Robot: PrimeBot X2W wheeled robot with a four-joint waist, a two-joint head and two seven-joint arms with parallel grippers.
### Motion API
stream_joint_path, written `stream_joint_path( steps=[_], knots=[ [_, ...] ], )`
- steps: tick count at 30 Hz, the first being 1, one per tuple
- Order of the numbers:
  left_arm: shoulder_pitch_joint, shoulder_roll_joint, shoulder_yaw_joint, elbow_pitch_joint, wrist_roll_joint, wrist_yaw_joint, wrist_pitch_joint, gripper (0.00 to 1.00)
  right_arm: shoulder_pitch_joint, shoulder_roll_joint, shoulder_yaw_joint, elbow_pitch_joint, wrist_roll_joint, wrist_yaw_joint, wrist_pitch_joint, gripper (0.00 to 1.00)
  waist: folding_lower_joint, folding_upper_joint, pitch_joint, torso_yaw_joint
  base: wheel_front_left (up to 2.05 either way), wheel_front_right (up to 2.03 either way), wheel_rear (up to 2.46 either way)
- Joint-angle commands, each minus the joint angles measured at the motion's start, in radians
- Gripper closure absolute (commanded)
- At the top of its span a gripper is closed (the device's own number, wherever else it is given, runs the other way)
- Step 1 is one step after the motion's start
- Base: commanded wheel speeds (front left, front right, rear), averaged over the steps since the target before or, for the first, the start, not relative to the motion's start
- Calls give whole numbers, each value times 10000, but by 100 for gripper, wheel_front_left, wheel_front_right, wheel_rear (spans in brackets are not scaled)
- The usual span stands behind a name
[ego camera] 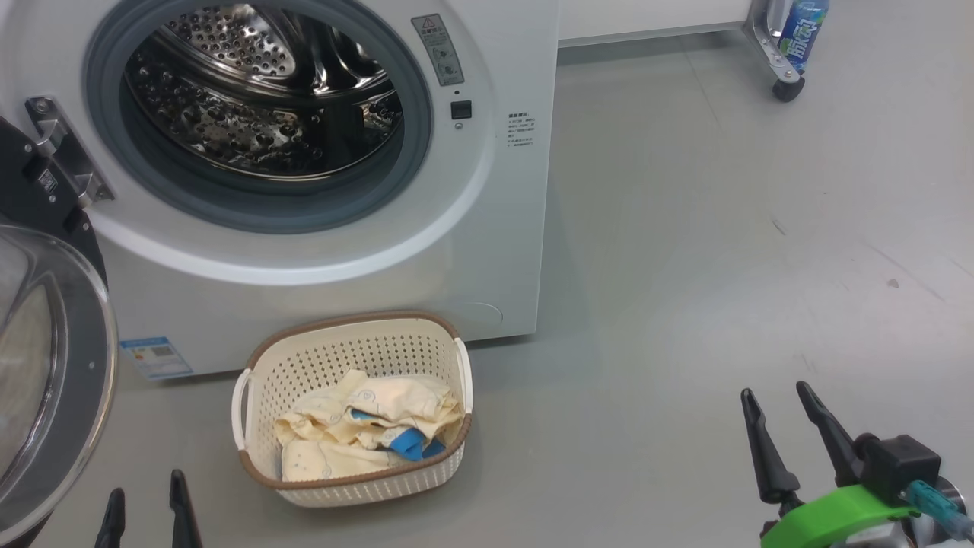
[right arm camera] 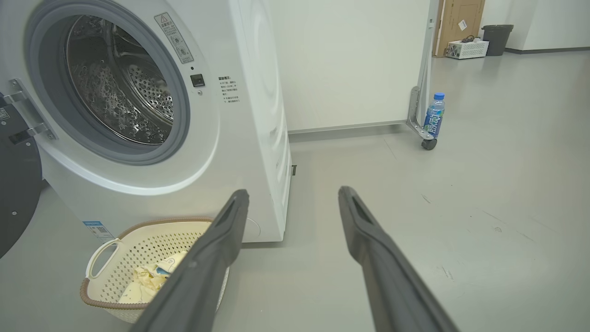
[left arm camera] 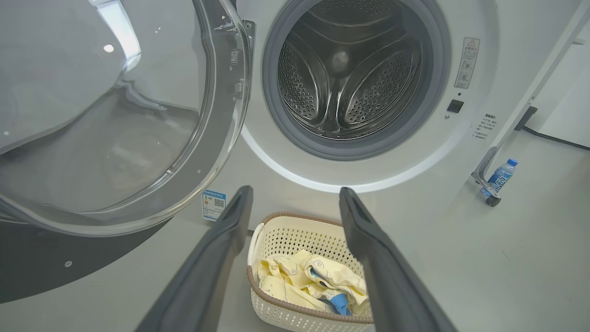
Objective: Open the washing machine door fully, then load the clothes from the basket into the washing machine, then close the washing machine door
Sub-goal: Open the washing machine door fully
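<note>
**Washing machine door swung wide, clothes in basket, both jaws released**

Door hung open at the L of the washing machine, held by its metal hinge on the L edge of the opening. Its bulging clear glass & dark ring sat at the lower L of the head view. In the L wrist view the door took up the whole L side.

W/ the door out of the way, the grey gasket & perforated steel drum were in plain sight. No garment visible in the drum. Blue energy label was low on the machine front, L of the basket.

Basket stood upright on the grey floor, right in front of the machine, below the opening. Couldn't tell if it touched the front panel. Clothes lay crumpled inside, pale yellow w/ a blue patch showing, mostly toward the near side.

L jaws were released & held nothing. The fingers poked up at the lower L of the head view, near the basket's L side but apart from it. Seen from the L wrist, the fingers were spread apart w/ basket & clothes between them, further off.

R jaws were also released & held nothing. The fingers were at lower R over bare floor, well apart from the basket, w/ a green collar behind them. From the R wrist, the fingers pointed past the machine's R side.

A blue-capped bottle stood by a castor far R, well apart from everything.
</note>
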Motion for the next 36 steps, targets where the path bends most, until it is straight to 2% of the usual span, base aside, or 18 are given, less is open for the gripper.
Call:
stream_joint_path(
  steps=[1,36],
  knots=[
    [-284,23,384,-355,-27,-1,-141,0,-243,-65,162,-363,-96,37,-95,0,0,0,-3,3,0,0,0],
    [-192,22,159,-428,163,-2,-141,0,-264,-149,174,-378,-146,37,-95,0,0,0,-23,118,0,0,0]
  ],
)
